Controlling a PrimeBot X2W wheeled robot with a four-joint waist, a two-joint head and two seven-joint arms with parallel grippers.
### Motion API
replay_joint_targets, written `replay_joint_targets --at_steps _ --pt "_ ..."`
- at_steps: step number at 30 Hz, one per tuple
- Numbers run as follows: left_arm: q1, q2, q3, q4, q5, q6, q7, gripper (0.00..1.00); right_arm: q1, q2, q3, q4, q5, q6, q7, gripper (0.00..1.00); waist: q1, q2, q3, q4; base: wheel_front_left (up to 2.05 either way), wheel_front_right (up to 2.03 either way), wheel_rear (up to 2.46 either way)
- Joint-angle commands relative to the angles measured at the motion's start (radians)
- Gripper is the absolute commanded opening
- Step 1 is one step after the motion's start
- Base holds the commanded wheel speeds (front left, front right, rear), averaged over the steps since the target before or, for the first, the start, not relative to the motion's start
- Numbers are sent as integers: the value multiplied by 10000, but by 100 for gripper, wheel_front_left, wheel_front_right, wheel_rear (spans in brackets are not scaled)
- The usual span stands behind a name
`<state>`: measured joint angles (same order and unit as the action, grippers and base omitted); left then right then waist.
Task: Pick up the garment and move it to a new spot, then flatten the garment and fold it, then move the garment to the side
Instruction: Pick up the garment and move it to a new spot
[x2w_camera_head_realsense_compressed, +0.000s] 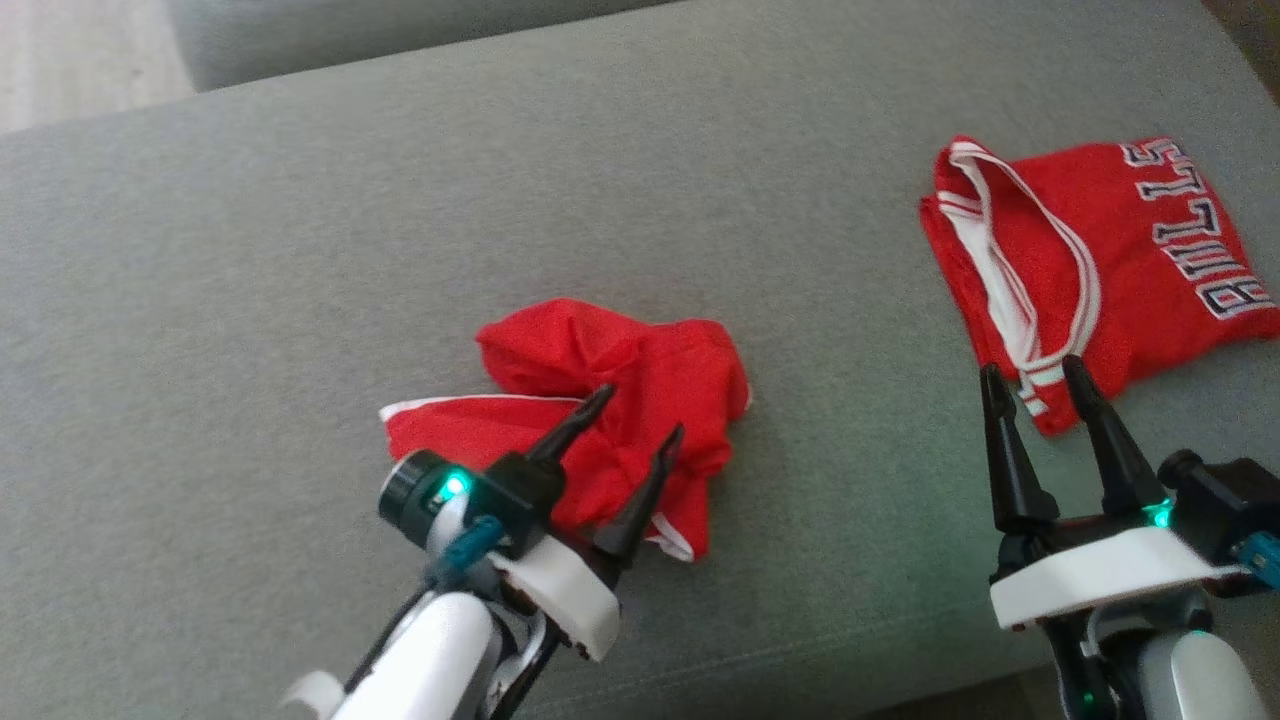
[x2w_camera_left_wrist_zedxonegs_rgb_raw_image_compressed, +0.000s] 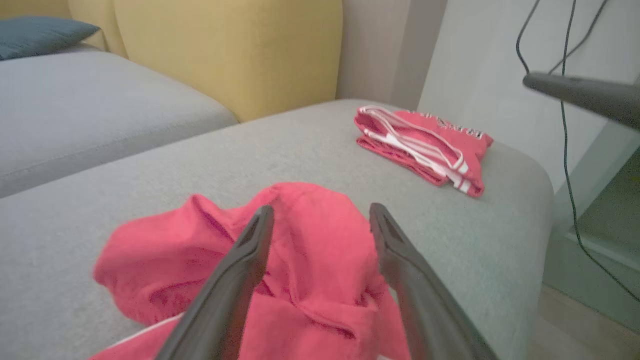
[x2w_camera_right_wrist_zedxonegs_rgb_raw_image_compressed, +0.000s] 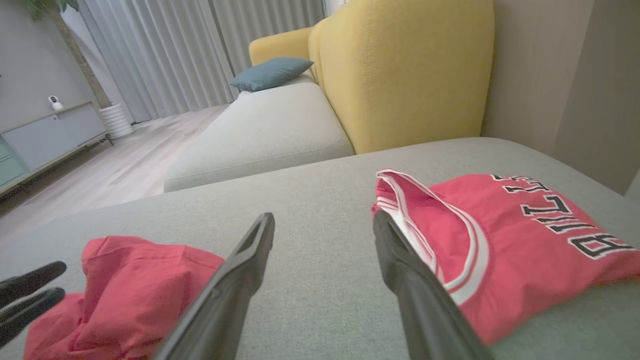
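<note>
— Item one, the garment?
— Crumpled red garment (x2w_camera_head_realsense_compressed: 640, 365), mid grey cushion (x2w_camera_head_realsense_compressed: 300, 250); my left gripper (x2w_camera_head_realsense_compressed: 642, 410) over it, fingers apart, nothing held.
— Item two?
— My right gripper (x2w_camera_head_realsense_compressed: 1031, 367), fingers apart, empty, beside the folded red jersey (x2w_camera_head_realsense_compressed: 1150, 250).

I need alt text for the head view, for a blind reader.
A crumpled red fabric garment lies on a grey upholstered sofa cushion, the open left gripper over it. The open right gripper points toward a folded red jersey.
</note>
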<state>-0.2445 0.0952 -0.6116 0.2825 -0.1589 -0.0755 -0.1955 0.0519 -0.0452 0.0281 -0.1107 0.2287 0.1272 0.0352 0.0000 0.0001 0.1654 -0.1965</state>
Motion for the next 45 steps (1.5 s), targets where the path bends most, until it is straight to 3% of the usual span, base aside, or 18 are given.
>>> replay_joint_targets --at_steps 1,12,18,45 --pt "-7 110 428 -558 -108 122 -165 100 -212 -52 210 -317 -31 35 -26 100 0 -1 -247 363 0 0 0" --pt "676 704 2336 -1589 -611 1643 -546 100 -74 -51 103 -533 -368 35 327 100 0 -1 -699 1749 0 0 0" --pt "1245 1147 3303 -1901 -806 2207 -623 100 47 -51 95 -584 -567 35 560 100 0 -1 -928 2145 0 0 0" --pt "2871 1746 3379 -2928 -936 2509 -228 100 878 -70 212 -729 -558 35 1112 100 0 -1 -1711 1967 0 0 0"
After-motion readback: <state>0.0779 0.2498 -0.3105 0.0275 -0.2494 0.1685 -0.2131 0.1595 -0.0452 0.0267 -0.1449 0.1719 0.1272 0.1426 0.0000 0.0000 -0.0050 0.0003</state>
